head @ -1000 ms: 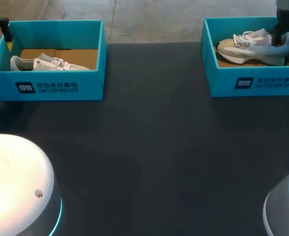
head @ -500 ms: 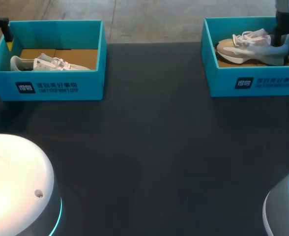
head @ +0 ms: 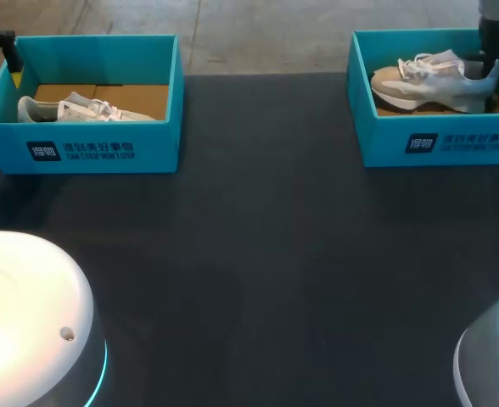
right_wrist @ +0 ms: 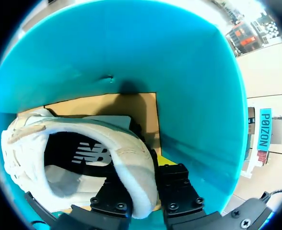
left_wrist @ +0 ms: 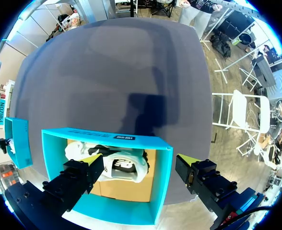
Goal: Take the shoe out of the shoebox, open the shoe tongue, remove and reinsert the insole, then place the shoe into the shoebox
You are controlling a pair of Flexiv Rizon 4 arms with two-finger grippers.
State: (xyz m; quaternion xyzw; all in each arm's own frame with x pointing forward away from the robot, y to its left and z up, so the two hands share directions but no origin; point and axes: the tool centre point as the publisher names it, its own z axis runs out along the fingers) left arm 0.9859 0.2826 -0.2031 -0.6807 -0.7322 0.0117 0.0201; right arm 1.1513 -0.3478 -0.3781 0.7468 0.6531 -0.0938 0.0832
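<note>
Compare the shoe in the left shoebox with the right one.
The left shoe lies low, mostly hidden in the left shoebox; the right shoe sits higher in the right shoebox, side showing. The right gripper clamps the right shoe's heel; the left gripper hangs open above the left shoe. Both are pale laced sneakers in teal boxes.

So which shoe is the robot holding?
The shoe in the right shoebox: the right gripper has its fingers pinching the heel. The other shoe lies untouched in the left shoebox.
</note>
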